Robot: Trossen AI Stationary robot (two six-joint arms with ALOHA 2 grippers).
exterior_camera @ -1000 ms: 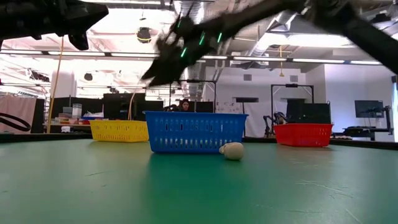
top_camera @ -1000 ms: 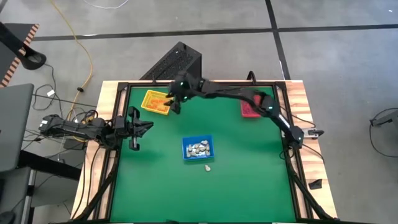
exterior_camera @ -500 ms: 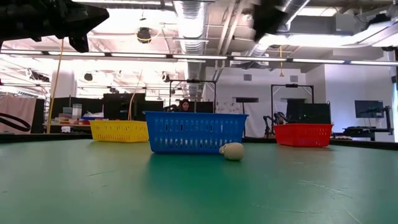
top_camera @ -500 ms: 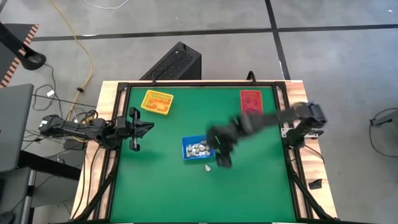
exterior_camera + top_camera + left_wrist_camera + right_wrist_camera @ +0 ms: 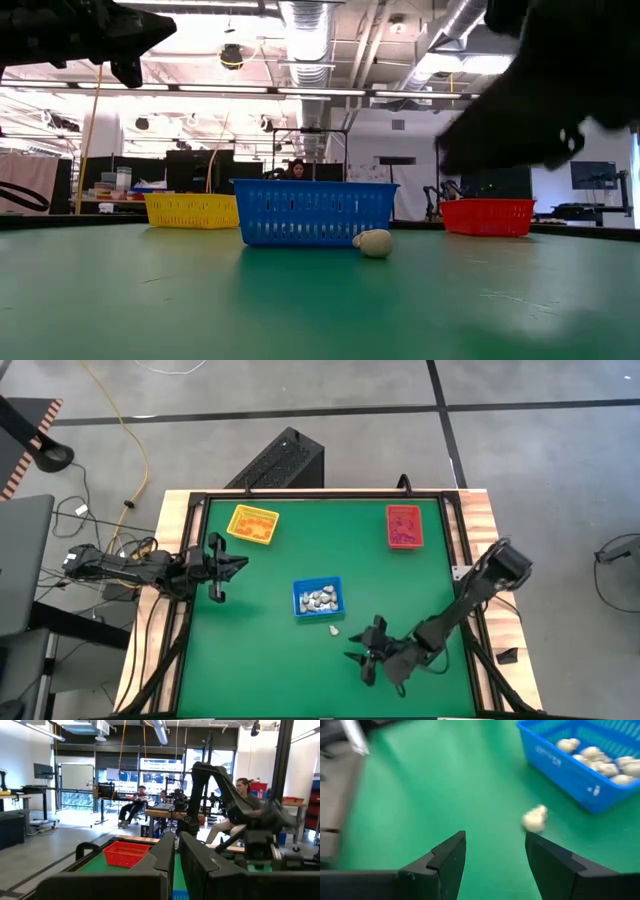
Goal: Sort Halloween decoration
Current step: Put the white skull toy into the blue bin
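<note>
Writing that can be read shows nowhere. Right gripper (image 5: 364, 653), lower centre of the high view, has its jaws spread and holds nothing; a whitish trinket (image 5: 335, 629) lies loose on the green table (image 5: 250, 660), just below the blue tray (image 5: 318, 598), which holds more whitish trinkets (image 5: 600, 762). Left gripper (image 5: 222, 565), at mid-left, has its jaws pressed together. Only the high view shows what the yellow tray (image 5: 252, 525) and red tray (image 5: 403, 526) hold; the left wrist view shows seated people (image 5: 134, 806).
</note>
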